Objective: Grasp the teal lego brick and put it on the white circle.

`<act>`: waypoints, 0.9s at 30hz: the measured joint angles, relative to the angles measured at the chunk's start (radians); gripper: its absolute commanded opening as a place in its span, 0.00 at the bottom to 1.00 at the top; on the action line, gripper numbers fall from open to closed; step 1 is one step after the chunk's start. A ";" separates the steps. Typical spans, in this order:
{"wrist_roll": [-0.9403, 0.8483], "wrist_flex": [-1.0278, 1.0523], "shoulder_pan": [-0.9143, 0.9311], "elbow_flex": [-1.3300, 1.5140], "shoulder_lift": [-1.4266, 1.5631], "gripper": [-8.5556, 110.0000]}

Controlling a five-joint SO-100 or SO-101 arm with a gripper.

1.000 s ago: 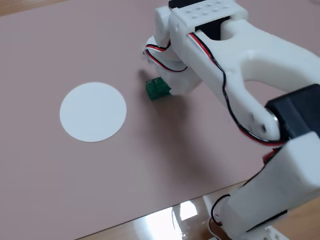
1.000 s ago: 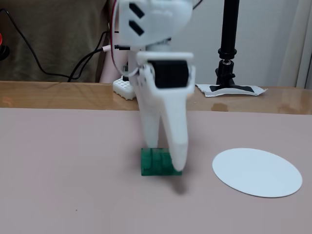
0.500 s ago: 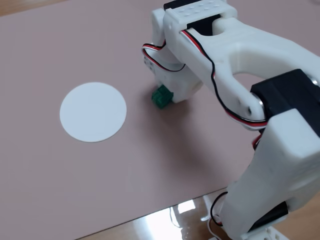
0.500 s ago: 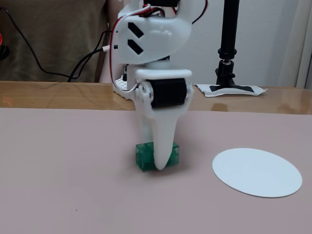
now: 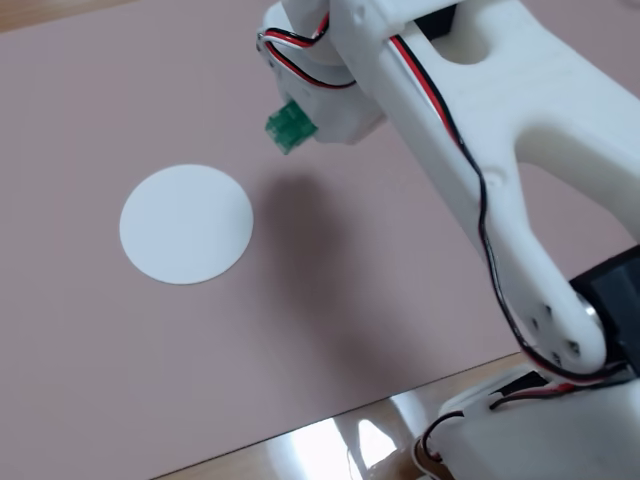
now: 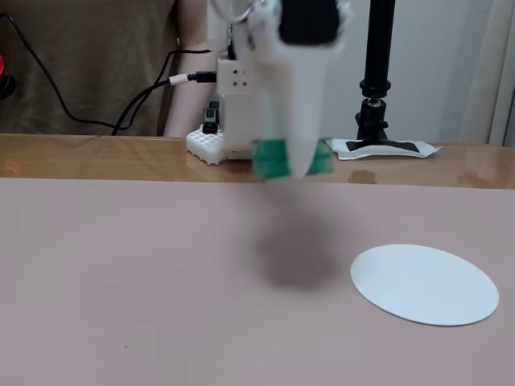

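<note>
Pinkish matting covered the bench, with a strip of glossy wood showing along its near edge in one fixed view and along its far edge in the other. Behind the bench stood a black camera post, some dark cables and a small white block.

My gripper was clamped on the teal lego brick, and I held it off the surface. 1 end of the brick stuck out from the fingers toward the white circle, while in the other fixed view its 2 ends showed green on either side of the white finger. A soft shadow lay on the mat under the gripper, apart from the brick, which I judged as confirming that the brick was airborne and not resting on anything.

The white circle lay flat and bare on the mat, well apart from the brick, to the left of it in one fixed view and to the right in the other. I assessed the grasp as complete and the carry as under way, the height serving to clear the mat during travel.

Remaining work, in my judgement: bring the brick over the disc, lower it, then release. The gripper appeared motion-blurred, so the exact tilt of the brick could not be confirmed.
</note>
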 measured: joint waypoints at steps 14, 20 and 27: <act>0.023 0.155 -0.278 -0.449 -0.436 0.07; 0.006 0.160 -0.295 -0.511 -0.620 0.07; -0.008 0.160 -0.307 -0.529 -0.712 0.10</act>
